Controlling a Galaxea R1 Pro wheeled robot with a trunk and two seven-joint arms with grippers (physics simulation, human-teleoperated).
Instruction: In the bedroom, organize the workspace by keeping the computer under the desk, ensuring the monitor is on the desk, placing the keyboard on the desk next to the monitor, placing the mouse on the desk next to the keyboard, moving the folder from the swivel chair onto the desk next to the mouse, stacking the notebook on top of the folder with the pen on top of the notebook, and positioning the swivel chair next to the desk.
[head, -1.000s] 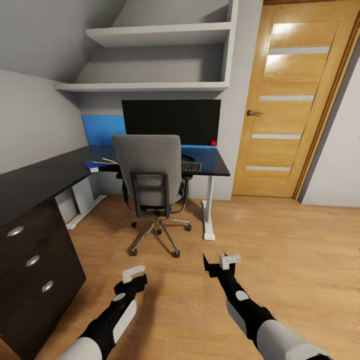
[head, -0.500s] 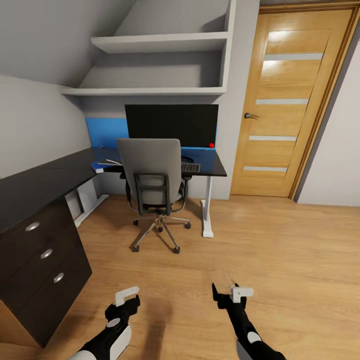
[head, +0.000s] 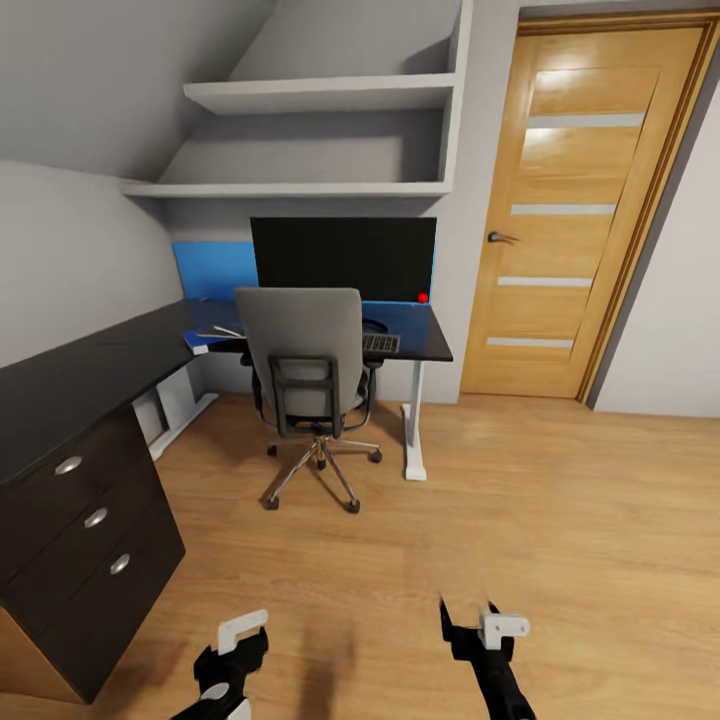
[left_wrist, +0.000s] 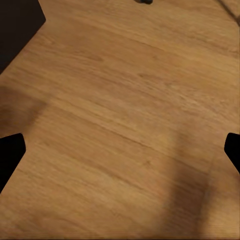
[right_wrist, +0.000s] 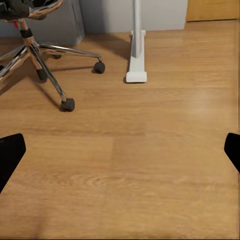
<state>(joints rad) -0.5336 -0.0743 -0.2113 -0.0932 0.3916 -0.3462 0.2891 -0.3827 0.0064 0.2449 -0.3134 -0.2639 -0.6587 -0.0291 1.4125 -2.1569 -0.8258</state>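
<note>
While the swivel chair (head: 305, 365) sits tucked at the desk (head: 420, 345), the left gripper (head: 232, 655) and right gripper (head: 478, 630) hang wide open, empty, over floor (head: 560, 520).

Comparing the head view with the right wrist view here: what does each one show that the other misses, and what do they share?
Head view alone: the monitor standing on the desk, the keyboard in front of it, the swivel chair's grey back, the wooden door, the wall shelves, the drawer unit, and the left gripper.
Right wrist view alone: a close look at the chair's caster.
Both: the chair's chrome base, the desk's white leg, the wood floor, and the right gripper, open.
</note>
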